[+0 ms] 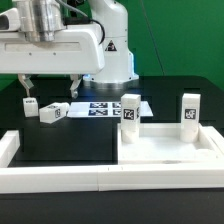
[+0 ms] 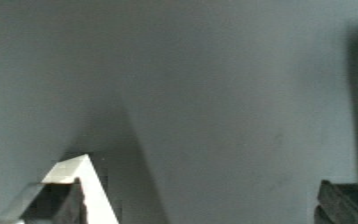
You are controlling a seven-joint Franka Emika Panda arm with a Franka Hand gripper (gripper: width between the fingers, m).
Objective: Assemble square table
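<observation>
The square slab (image 1: 165,148) lies flat on the black table at the exterior view's right, against the front wall. Two white tagged legs (image 1: 130,110) (image 1: 190,108) stand upright at its far corners. Two more legs lie loose on the table at the left, a small one (image 1: 30,103) and a longer one on its side (image 1: 52,112). My gripper (image 1: 50,88) hangs open just above these loose legs and holds nothing. In the wrist view the gripper (image 2: 211,205) shows two fingertips (image 2: 69,195) far apart over grey table; a white part shows by the left fingertip.
The low white border wall (image 1: 90,180) runs along the front and up the left side. The marker board (image 1: 103,107) lies flat behind the loose legs, in front of the robot base (image 1: 112,70).
</observation>
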